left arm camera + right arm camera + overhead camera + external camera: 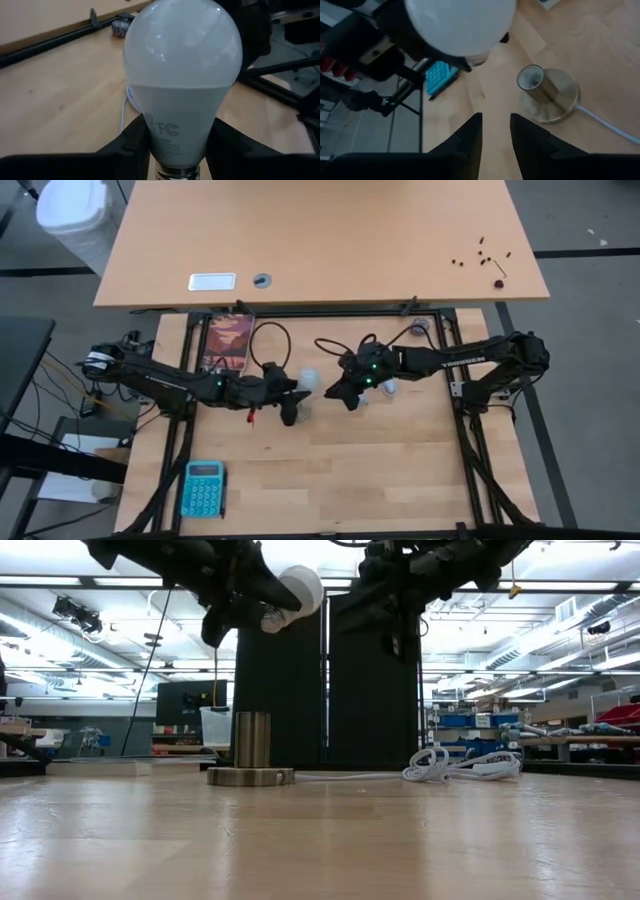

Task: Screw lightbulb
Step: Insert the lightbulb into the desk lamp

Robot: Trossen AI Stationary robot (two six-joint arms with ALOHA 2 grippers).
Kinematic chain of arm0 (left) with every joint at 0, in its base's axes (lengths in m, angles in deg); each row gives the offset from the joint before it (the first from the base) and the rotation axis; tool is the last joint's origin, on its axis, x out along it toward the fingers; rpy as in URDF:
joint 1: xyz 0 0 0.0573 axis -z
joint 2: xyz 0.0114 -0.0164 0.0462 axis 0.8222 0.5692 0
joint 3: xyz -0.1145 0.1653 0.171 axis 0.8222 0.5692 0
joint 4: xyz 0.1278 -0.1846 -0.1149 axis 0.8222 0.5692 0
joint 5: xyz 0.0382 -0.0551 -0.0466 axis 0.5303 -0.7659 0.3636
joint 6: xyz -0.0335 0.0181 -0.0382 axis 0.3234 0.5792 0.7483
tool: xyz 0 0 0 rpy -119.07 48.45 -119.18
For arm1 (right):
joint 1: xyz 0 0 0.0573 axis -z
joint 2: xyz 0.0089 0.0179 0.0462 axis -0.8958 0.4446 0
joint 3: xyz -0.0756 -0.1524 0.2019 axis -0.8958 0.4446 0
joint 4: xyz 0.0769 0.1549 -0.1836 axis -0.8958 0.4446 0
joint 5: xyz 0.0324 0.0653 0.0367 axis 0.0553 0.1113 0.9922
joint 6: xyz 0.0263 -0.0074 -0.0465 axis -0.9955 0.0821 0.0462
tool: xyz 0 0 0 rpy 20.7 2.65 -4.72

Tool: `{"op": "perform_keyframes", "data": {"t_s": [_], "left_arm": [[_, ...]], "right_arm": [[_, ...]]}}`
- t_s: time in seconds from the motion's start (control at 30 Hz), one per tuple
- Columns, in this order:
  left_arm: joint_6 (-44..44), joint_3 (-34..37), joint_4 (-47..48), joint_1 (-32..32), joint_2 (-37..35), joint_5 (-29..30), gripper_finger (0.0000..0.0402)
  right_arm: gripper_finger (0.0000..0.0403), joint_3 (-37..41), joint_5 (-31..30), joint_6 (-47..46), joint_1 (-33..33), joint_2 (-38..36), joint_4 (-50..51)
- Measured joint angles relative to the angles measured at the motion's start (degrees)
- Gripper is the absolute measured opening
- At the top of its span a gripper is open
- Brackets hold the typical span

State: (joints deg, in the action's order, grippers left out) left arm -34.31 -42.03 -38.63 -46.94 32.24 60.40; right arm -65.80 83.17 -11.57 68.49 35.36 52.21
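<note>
Teal calculator (203,488) sits at near-left table edge, well apart from the arms. Mid-table, left gripper (177,150) is clamped tight on the lightbulb (182,75) at its lower body just above the screw base, holding it up in the air w/ glass end toward the right arm; right gripper (496,131) hovers just right of it, fingers (470,132) slightly apart w/ nothing between them. Brass socket (251,750) stands upright on the table below both, white cord (450,764) running off right; a book (229,343) lies at far-left.
</note>
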Motion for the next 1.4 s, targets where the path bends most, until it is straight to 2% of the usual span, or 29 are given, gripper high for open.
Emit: {"op": "perform_keyframes", "data": {"t_s": [0.33, 0.63, 1.0, 1.4], "left_arm": [[-2.2, 8.5, -1.9, -5.4, -9.0, -8.6, 0.0147], [-0.2, 14.9, -9.4, -9.5, -11.3, -16.2, 0.0147], [-3.6, 15.3, -10.8, -9.5, -10.1, -15.5, 0.0147], [-6.6, 15.3, -16.1, -9.5, -1.7, -15.4, 0.0148]], "right_arm": [[0.011, 0.0, -1.1, -1.6, 0.7, -0.1, -1.0], [0.011, 0.0, -3.8, -3.4, 2.2, 0.0, -1.2], [0.011, 0.0, -5.1, -3.5, 3.2, 0.0, -2.2], [0.011, 0.0, -5.0, -4.1, 2.1, 0.0, -1.7]]}}
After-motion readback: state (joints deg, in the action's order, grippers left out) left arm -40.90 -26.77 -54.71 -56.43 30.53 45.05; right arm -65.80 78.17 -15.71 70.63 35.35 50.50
